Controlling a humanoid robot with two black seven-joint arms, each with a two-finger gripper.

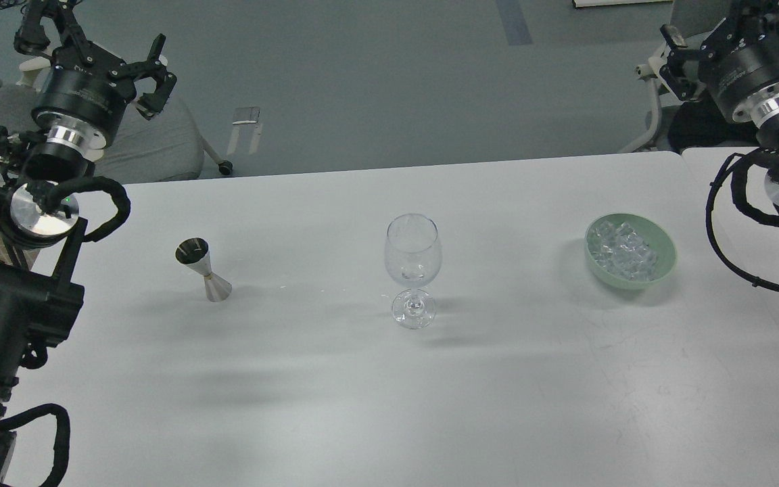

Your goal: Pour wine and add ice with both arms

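Nearest to us the pale grey-white worktop [335,406] lies bare, matte and faintly scuffed on its right side, with soft shadows running across it. Further in, three things stand in a loose row, well apart from one another: on the left a small silver metal double-cone jigger [203,269], upright; in the middle a clear stemmed wine glass [413,269], upright, and we can make out no liquid in it; on the right a shallow pale green round bowl [631,251] heaped with the ice [623,250], small clear glossy cubes that all sit inside the bowl. A second worktop of the same colour butts against ours at the far right. Our black jointed left arm rises along the left edge to its left claw [149,78], whose fingers stand spread apart, holding nothing, above the floor beyond the worktop's far edge. Our right arm ends in the right claw [672,61] at the upper right, seen dark and partly cut off, so we cannot tell whether it is spread or closed. Behind lies a grey-blue floor [376,74], with a grey padded wheeled chair [153,145] at left.
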